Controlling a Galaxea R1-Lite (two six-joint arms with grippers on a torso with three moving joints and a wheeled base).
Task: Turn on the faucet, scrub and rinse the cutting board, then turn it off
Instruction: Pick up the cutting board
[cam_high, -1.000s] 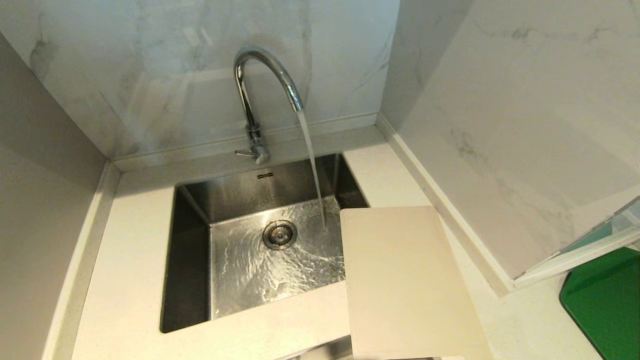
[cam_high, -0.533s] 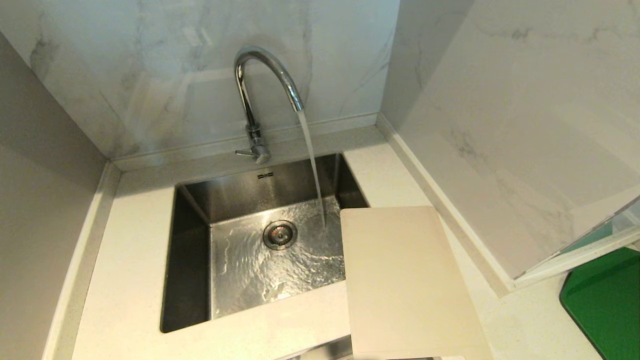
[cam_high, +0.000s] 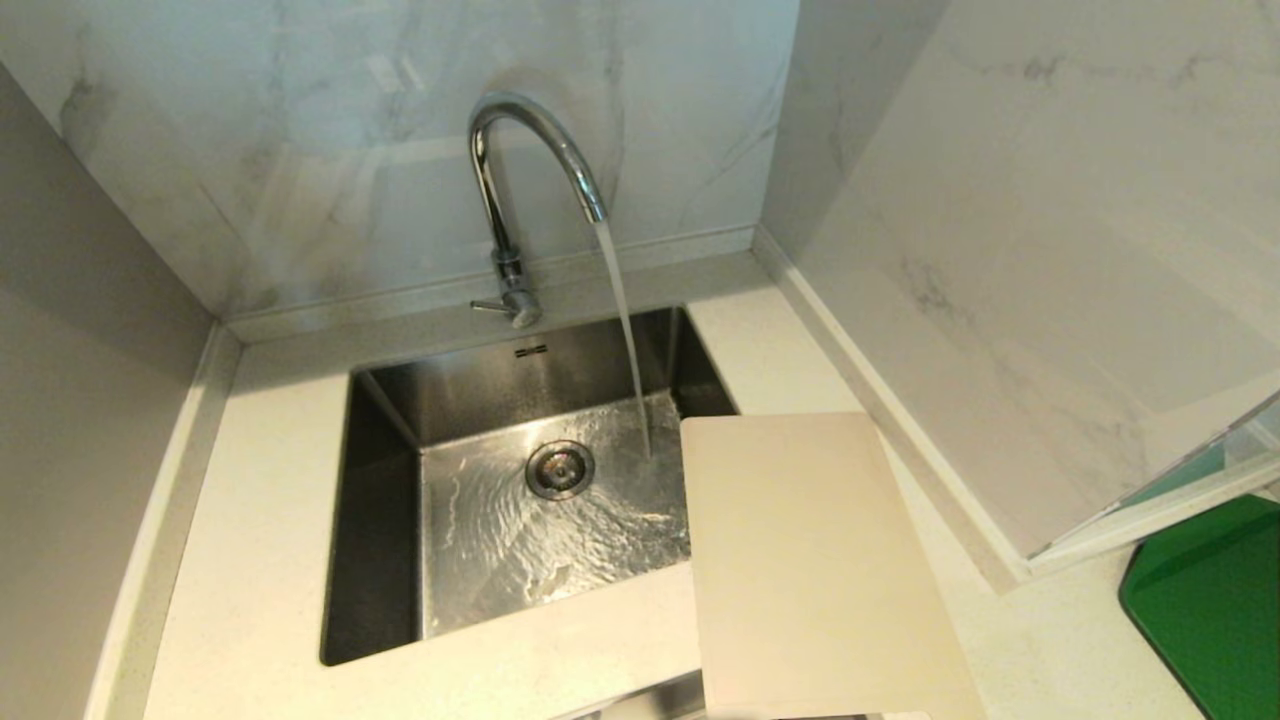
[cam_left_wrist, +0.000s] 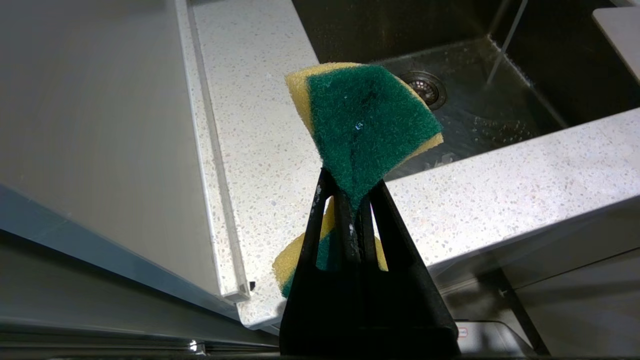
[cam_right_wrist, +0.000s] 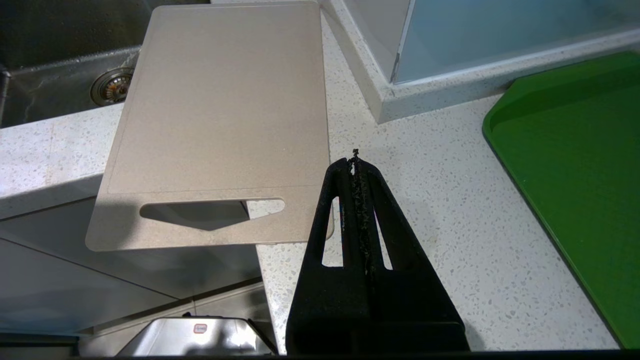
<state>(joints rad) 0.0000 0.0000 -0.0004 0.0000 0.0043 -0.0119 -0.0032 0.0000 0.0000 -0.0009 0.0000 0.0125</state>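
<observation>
One thin beige cutting board (cam_high: 810, 570) lies on the speckled desk (cam_high: 250, 560) at the right of the steel sink (cam_high: 385, 520). Its left edge overhangs the basin, and its slotted handle end juts past the desk's front edge, likely left there for an easy grab. Water streams from the arched chrome faucet (cam_high: 520, 150) onto the rippling sink floor beside the drain (cam_high: 560, 468), just missing the board. The left pincer (cam_left_wrist: 352, 200) is clenched on a folded yellow-and-green sponge (cam_left_wrist: 362, 122), rough side showing, ready for scrubbing. The right pincer (cam_right_wrist: 356, 162) is clenched on nothing, near the board's handle corner. A green mat (cam_right_wrist: 580, 150) lies well to the right.
</observation>
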